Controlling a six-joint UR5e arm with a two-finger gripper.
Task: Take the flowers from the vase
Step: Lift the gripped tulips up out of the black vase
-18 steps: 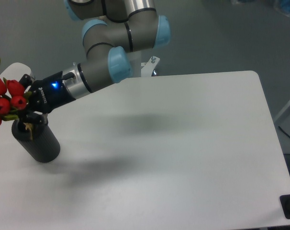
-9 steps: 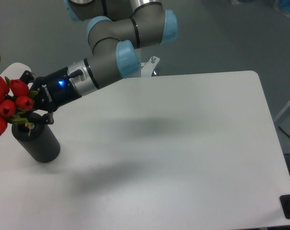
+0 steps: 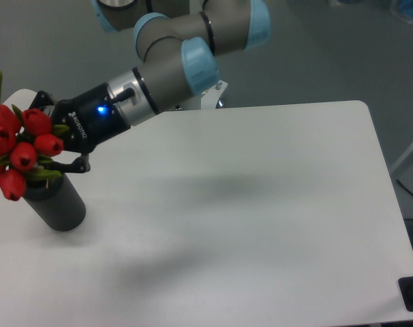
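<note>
The flowers (image 3: 19, 146), red tulip buds with green leaves, hang at the far left of the view, just above the top of the vase. The vase (image 3: 56, 204) is a matte black cylinder leaning a little on the white table (image 3: 247, 204). My gripper (image 3: 53, 139) reaches in from the right and is shut on the flowers right behind the buds; the stems are hidden behind the buds and fingers. The buds cover the vase's opening.
The arm stretches from the upper middle down to the left, above the table's back left part. A rounded white object stands beyond the table's back edge, behind the flowers. A dark object (image 3: 412, 293) sits at the front right edge.
The gripper has risen and shifted slightly right with the flowers, lifting them higher above the vase. The vase has stayed in place.
</note>
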